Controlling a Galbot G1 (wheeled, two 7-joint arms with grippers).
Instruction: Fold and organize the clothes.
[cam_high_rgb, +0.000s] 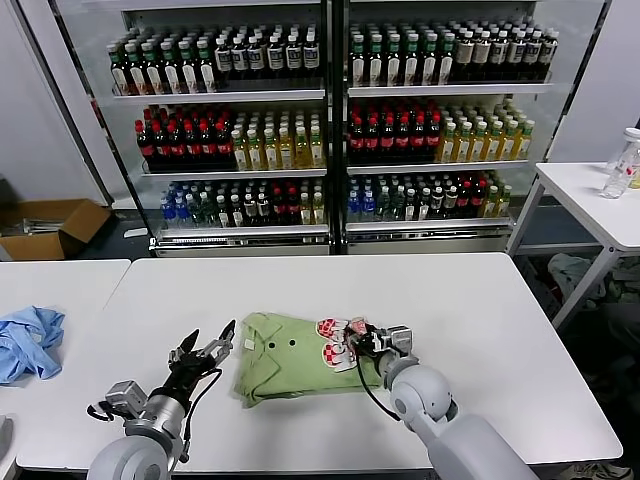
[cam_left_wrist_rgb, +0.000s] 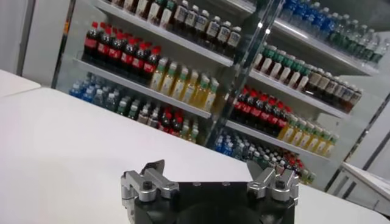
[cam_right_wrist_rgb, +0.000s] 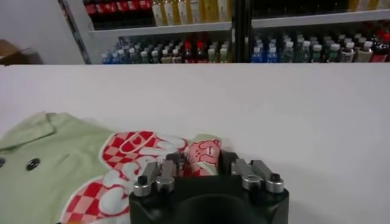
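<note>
The clothes, a light green short-sleeved shirt (cam_high_rgb: 280, 365), lie folded on the white table (cam_high_rgb: 450, 300); the red-and-white print shows at the right end. My right gripper (cam_high_rgb: 352, 335) is at that right edge. In the right wrist view it (cam_right_wrist_rgb: 203, 159) is closing on a raised fold of printed cloth (cam_right_wrist_rgb: 204, 149), and the rest of the shirt (cam_right_wrist_rgb: 67, 152) lies flat beyond. My left gripper (cam_high_rgb: 212, 338) hovers open just left of the shirt, not touching it. The left wrist view shows it (cam_left_wrist_rgb: 210, 169) with nothing between its fingers.
A crumpled light blue garment (cam_high_rgb: 28, 340) lies on the neighbouring table at far left. A glass-door drinks cooler (cam_high_rgb: 330, 120) stands behind the table. A small white side table (cam_high_rgb: 600, 195) with bottles is at the right, and a cardboard box (cam_high_rgb: 50, 225) sits on the floor at left.
</note>
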